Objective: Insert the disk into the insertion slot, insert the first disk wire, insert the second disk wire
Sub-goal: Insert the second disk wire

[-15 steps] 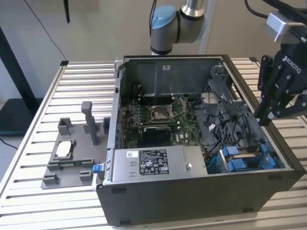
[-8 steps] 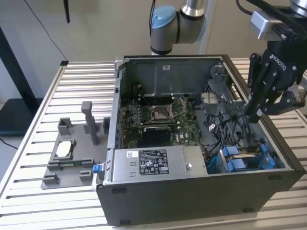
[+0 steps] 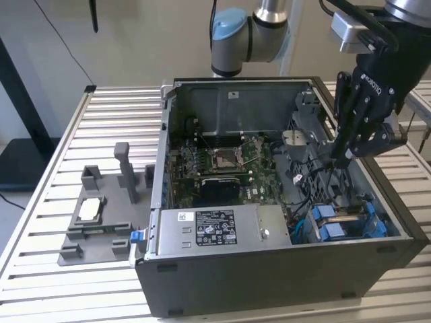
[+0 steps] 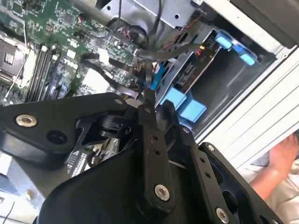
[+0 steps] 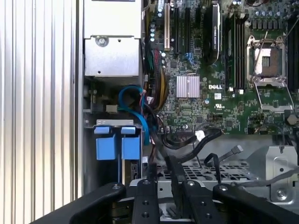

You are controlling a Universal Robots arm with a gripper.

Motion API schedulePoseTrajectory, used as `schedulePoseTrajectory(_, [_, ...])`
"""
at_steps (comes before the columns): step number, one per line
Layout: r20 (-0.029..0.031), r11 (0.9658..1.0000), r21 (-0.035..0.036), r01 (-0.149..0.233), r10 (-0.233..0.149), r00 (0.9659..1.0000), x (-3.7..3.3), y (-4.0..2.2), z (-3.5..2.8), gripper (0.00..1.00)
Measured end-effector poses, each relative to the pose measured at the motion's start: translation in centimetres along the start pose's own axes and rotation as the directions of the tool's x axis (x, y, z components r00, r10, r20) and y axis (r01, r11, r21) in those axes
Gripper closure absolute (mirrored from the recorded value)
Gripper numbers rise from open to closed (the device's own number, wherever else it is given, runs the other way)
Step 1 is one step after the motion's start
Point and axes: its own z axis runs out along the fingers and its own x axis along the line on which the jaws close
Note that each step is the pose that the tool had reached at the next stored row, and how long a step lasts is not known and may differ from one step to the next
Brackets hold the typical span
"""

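Fingers (image 3: 335,160) empty above black wire (image 5: 174,175) | PC case (image 3: 269,272) on slatted table (image 3: 114,114) | plain wall (image 3: 135,40) behind

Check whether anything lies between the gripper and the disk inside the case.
Yes. In the second wrist view, loose black cables cross the space between the gripper and the disk with its blue tabs. In the exterior view the gripper hangs above the disk, with cables draped in the gap between them.
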Motion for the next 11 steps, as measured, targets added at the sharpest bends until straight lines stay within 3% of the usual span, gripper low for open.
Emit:
schedulePoseTrajectory(5, [0.0, 1.0, 0.0079, 0.0, 0.0, 1.0, -0.42, 1.19, 0.31, 0.73])
schedulePoseTrajectory(9, [-0.0005, 0.9996, 0.0268, 0.003, -0.003, 1.0, -0.98, 1.82, 0.87, 0.73])
schedulePoseTrajectory(11, [-0.0062, 0.9993, 0.033, 0.015, -0.015, 0.9999, -1.13, 1.83, 1.03, 0.73])
